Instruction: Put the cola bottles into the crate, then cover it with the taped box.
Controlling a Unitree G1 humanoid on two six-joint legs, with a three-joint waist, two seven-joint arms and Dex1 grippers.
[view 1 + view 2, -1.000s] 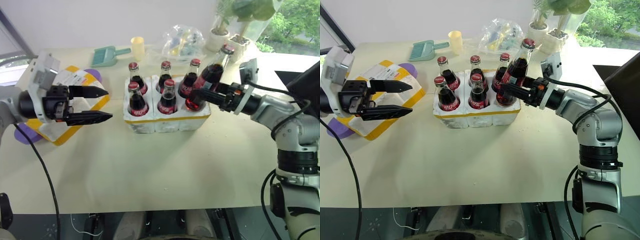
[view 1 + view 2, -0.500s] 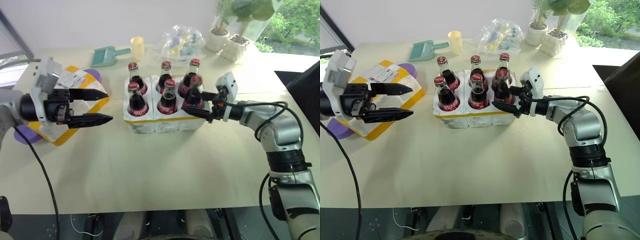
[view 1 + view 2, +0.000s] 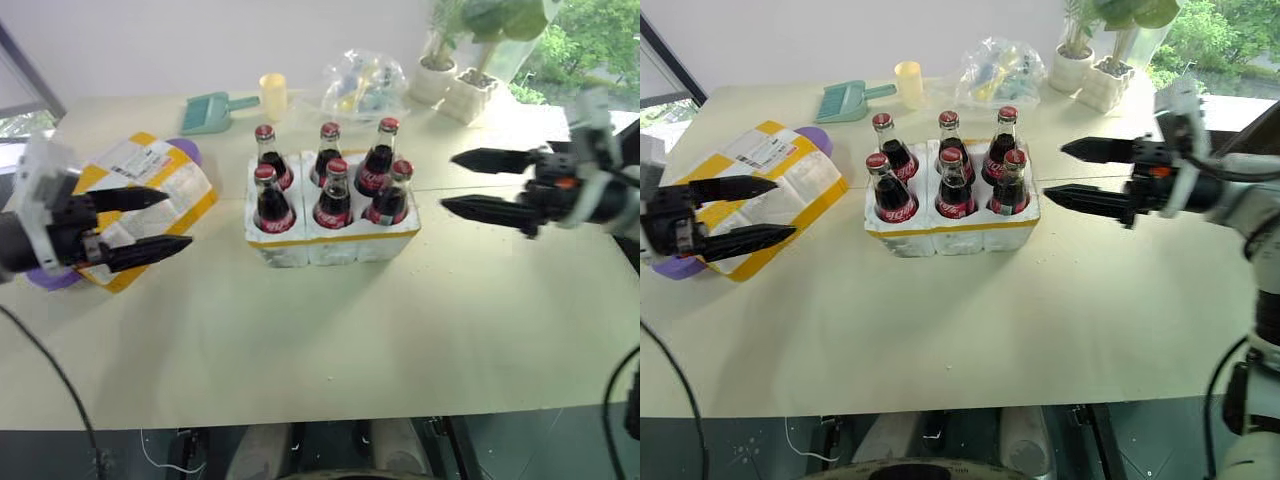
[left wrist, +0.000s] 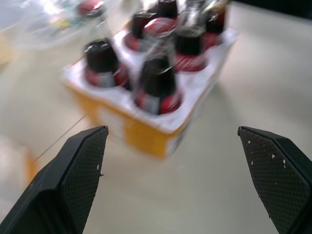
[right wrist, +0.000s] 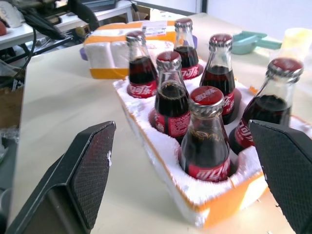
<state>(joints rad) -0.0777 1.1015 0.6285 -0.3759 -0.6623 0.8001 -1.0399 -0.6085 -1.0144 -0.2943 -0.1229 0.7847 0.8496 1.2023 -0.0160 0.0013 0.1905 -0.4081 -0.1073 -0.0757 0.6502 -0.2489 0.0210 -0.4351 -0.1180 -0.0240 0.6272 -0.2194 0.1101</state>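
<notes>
Bottles: six small glass cola bottles (image 3: 331, 180) with red caps and red labels all stand upright in the wells of the low white foam crate (image 3: 330, 238) with a yellow tape band, two rows of three, mid-table. Every well filled.

Larger white foam box wrapped in broad yellow tape stripes (image 3: 140, 205), white shipping label on top, lies flat on the table to the robot's left of the crate, well apart from it, resting partly over a purple object (image 3: 186, 150). Crate uncovered.

Left gripper (image 3: 158, 220): jaws wide, nothing between them, hovering over the near edge of the taped box and pointing toward the crate. Right gripper (image 3: 471, 184): jaws wide, holding nothing, on the robot's right of the crate, tips aimed at it but clear of the bottles.

Far edge of the cream table (image 3: 330, 330): teal plastic dustpan (image 3: 215, 109), pale yellow cup (image 3: 275, 95), crumpled clear plastic bag (image 3: 365, 82), two white plant pots (image 3: 455, 85).
</notes>
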